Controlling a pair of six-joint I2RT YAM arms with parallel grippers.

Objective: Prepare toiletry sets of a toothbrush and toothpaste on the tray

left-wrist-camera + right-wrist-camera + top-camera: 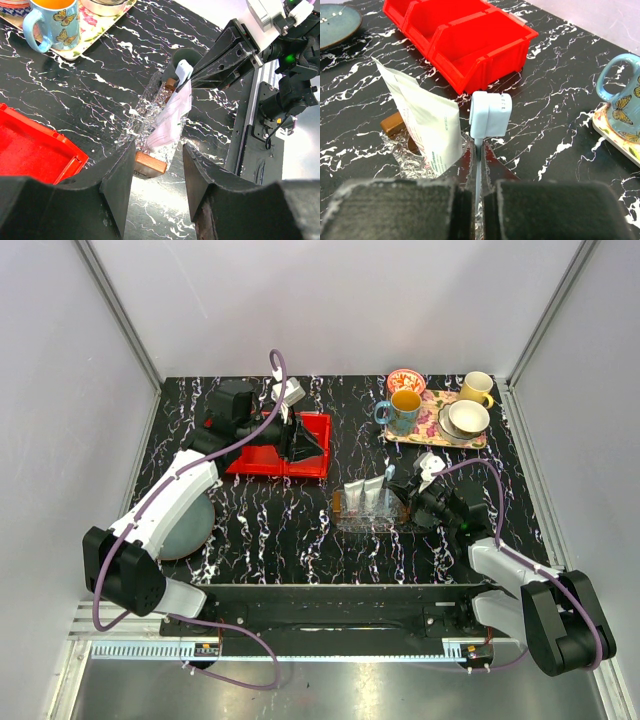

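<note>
The clear tray point(348, 523) with orange-brown ends lies at the table's middle. Two white toothpaste tubes point(374, 493) lean up in it; one shows in the left wrist view point(172, 117) and the right wrist view point(429, 122). My right gripper point(402, 490) is shut on the pale-blue toothbrush point(491, 114), head capped and pointing up, at the tray's right end point(405, 155). In the right wrist view the gripper point(479, 150) pinches the thin handle. My left gripper point(312, 442) is open and empty over the red bins, its jaws point(157, 170) apart and facing the tray point(149, 164).
Red bins point(285, 450) stand left of the tray and show in the right wrist view point(465, 40). A floral tray point(432, 430) with mugs stands at the back right. A grey-blue plate point(190, 528) lies under the left arm.
</note>
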